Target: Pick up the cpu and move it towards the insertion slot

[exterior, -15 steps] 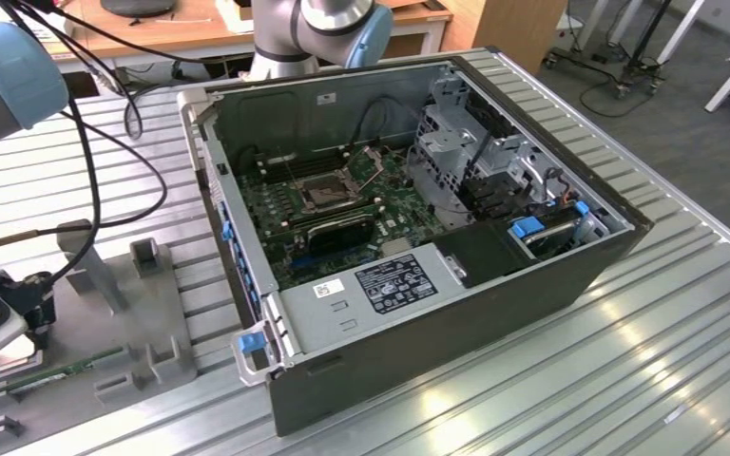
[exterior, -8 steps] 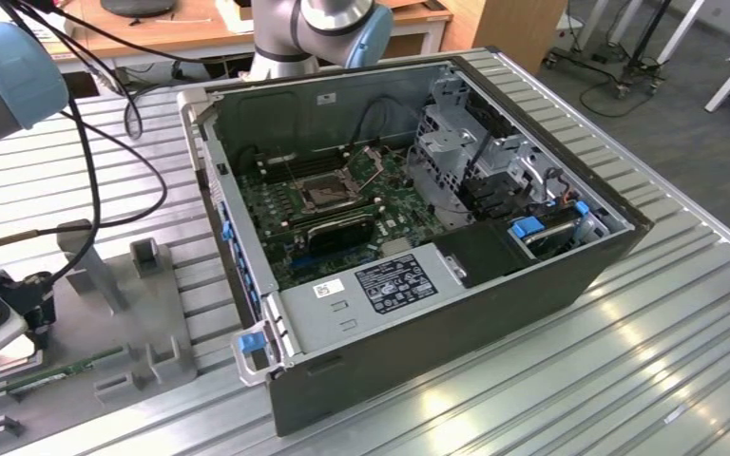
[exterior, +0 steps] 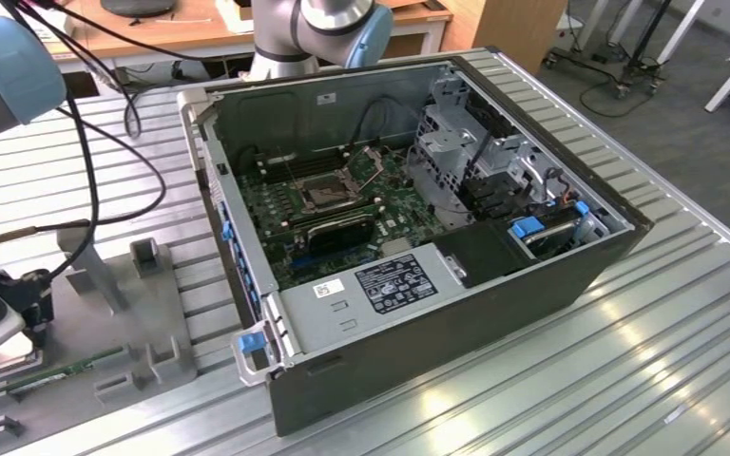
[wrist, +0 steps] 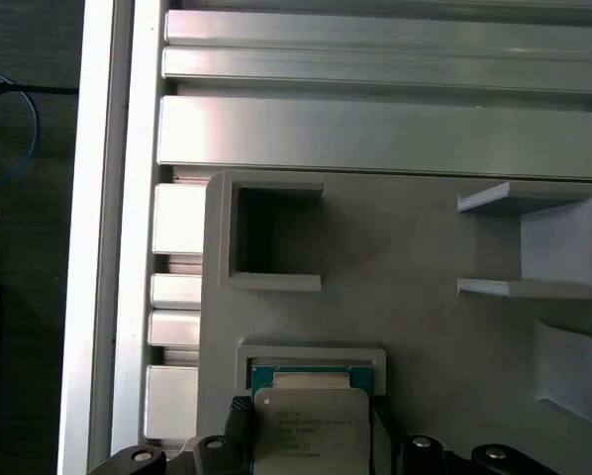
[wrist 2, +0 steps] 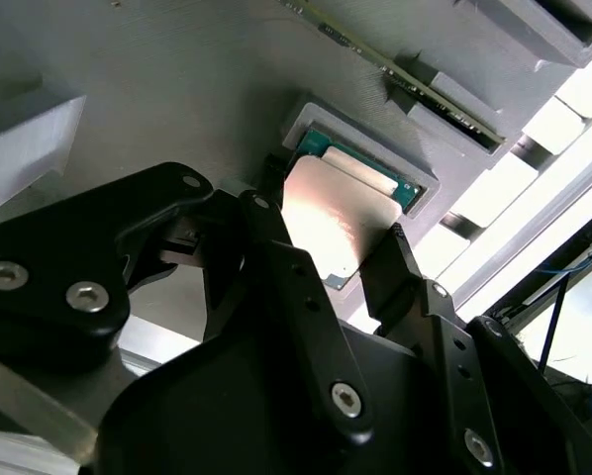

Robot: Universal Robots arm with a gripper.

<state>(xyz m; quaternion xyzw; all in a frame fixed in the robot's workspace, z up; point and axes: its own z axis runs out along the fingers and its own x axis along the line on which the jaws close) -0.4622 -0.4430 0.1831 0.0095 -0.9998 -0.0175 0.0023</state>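
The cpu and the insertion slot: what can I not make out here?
The cpu, full outline: covered by the gripper in the second wrist view, cut off by the picture's edge in the first wrist view.
Resting in its grey holder or lifted: cannot tell.
The insertion slot, pins: too small in the exterior view.

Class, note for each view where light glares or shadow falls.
Exterior view: light streaks glare on the ribbed table. Second wrist view: the cpu shows a warm sheen; the rails behind wash out white. First wrist view: the grey fixture has its open pocket in shadow.
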